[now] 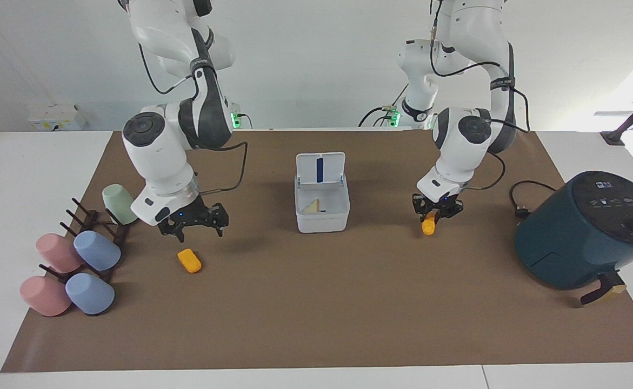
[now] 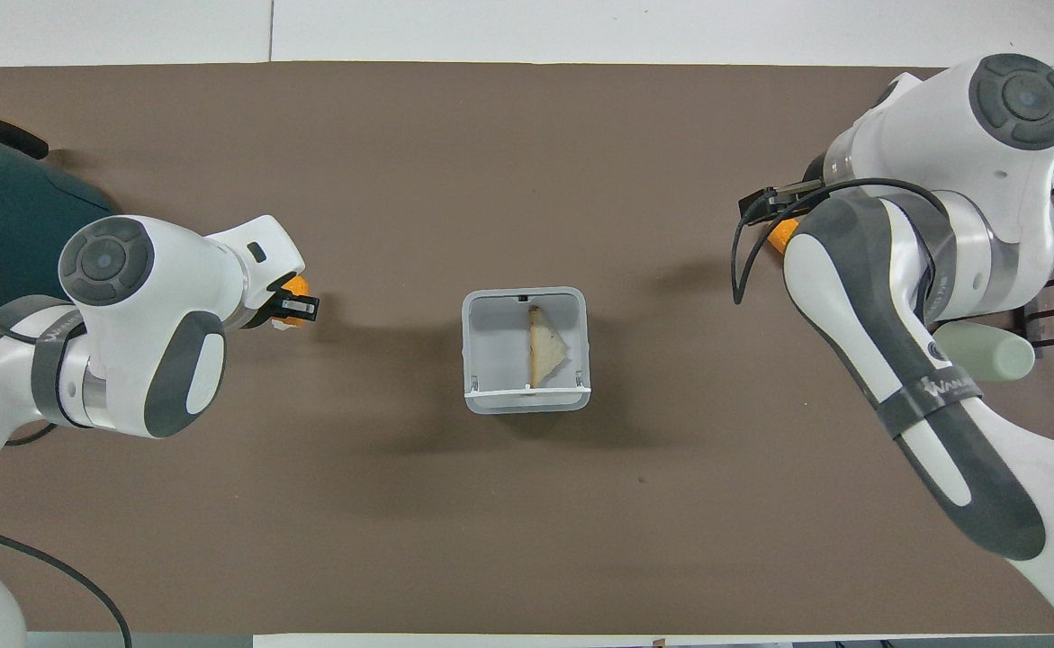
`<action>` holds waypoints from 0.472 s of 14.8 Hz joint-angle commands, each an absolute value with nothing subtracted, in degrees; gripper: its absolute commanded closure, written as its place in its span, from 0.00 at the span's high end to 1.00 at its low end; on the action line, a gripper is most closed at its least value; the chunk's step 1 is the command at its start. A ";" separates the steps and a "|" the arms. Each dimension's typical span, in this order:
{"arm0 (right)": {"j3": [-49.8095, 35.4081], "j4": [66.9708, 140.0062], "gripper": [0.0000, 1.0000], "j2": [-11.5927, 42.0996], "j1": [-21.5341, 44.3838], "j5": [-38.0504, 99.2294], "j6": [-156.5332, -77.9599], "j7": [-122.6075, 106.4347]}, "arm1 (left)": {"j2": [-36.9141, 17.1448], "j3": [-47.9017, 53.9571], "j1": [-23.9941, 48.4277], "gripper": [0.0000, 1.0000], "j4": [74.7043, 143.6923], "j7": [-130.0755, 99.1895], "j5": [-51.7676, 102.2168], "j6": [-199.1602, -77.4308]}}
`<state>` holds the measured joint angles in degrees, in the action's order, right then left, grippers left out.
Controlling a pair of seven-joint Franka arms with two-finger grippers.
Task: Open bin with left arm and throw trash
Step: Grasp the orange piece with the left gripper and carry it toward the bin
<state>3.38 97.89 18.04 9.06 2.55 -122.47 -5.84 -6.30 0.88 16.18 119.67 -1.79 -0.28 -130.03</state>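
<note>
Fingers of the right gripper (image 1: pixel 193 228) are hanging spread over an orange scrap (image 1: pixel 189 260); the left gripper (image 1: pixel 435 209) is pinching another (image 1: pixel 428 223).
</note>
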 commanded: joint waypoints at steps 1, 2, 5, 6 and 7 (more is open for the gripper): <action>2.46 98.44 1.00 20.73 6.42 1.58 -127.60 -13.86 | -5.97 0.18 21.34 0.00 111.91 -9.64 -0.79 -122.18; 2.37 98.61 1.00 22.05 5.55 1.84 -129.44 -17.89 | -5.89 0.18 22.92 0.00 110.67 -12.19 -0.70 -121.39; 2.37 102.11 1.00 23.73 4.84 2.64 -136.12 -28.29 | -5.97 0.18 29.60 0.00 108.12 -20.98 1.39 -121.55; 2.29 103.78 1.00 23.73 4.75 2.72 -137.45 -29.34 | -6.15 0.18 31.19 0.00 107.84 -23.18 3.67 -122.16; 2.29 105.54 1.00 23.56 4.66 2.99 -137.72 -30.75 | -6.15 0.26 32.51 0.00 107.84 -24.60 6.48 -123.30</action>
